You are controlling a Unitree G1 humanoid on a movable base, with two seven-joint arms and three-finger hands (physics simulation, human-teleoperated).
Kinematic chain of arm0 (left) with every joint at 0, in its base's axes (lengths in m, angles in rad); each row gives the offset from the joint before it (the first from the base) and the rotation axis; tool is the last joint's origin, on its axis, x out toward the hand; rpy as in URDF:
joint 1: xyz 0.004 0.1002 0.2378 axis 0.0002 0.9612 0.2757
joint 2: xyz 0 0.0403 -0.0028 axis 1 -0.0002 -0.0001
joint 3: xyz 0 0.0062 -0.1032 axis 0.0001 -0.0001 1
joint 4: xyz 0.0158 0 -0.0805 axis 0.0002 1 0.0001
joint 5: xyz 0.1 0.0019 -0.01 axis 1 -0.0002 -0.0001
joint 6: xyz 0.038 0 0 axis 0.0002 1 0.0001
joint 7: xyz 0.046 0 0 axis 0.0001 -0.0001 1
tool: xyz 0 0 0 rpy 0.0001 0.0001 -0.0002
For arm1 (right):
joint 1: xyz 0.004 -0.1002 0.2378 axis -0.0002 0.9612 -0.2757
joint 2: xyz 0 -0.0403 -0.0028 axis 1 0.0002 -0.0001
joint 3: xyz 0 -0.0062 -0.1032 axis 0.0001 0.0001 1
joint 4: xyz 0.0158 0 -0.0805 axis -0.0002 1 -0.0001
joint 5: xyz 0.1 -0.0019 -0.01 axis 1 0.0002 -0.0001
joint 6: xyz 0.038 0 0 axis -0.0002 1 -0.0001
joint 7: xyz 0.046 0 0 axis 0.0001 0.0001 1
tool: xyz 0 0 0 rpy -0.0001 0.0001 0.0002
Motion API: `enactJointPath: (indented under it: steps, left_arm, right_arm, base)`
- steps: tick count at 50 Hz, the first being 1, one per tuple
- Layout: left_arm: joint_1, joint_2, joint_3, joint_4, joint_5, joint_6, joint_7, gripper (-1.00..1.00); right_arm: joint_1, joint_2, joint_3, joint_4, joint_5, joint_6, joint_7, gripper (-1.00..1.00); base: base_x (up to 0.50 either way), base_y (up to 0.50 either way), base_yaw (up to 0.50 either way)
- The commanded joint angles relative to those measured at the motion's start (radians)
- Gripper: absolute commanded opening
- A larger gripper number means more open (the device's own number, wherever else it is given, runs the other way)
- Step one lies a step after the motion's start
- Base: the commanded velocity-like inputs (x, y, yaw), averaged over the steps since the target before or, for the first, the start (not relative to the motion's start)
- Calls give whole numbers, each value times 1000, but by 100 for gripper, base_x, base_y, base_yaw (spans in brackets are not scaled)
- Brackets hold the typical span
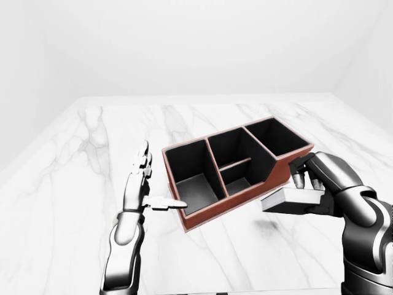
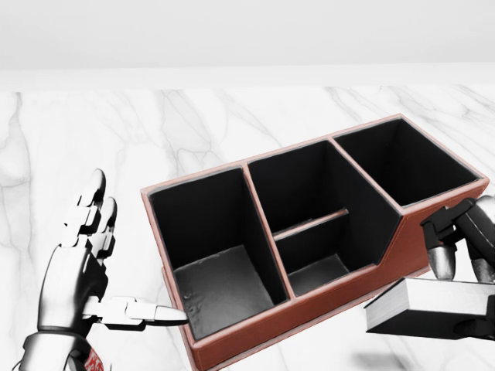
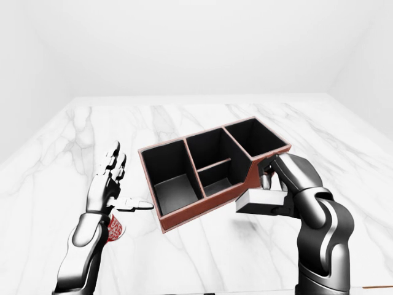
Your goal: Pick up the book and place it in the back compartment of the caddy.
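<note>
A red-brown caddy [image 2: 433,232] with black compartments lies slantwise on the marble table [image 2: 93,131]. Its large compartment is at the lower left, a divided one sits in the middle, and one is at the upper right. My right hand [image 2: 452,267] is shut on a book [image 2: 421,305] with a dark cover and white page edges, held flat above the table beside the caddy's lower right wall. My left hand [image 2: 100,263] is open at the caddy's lower left corner, fingers raised and thumb pointing at the wall.
A small red and white object [image 3: 114,229] lies on the table under my left wrist. White walls [image 1: 196,43] rise beyond the table's far edge. The book's shadow [image 1: 273,226] falls on the marble below my right hand.
</note>
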Motion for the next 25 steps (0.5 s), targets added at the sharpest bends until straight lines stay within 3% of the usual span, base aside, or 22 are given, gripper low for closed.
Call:
enactJointPath:
  steps: [1,25]
  left_arm:
    - [2,-1,-1,0,2,0,1,100]
    - [2,-1,-3,8,3,0,1,100]
  right_arm:
    - [-47,0,37,-25,-17,19,0,-100]
    - [-131,-5,103,-26,-47,35,0,-100]
  base:
    - [0,0,0]
    - [0,0,0]
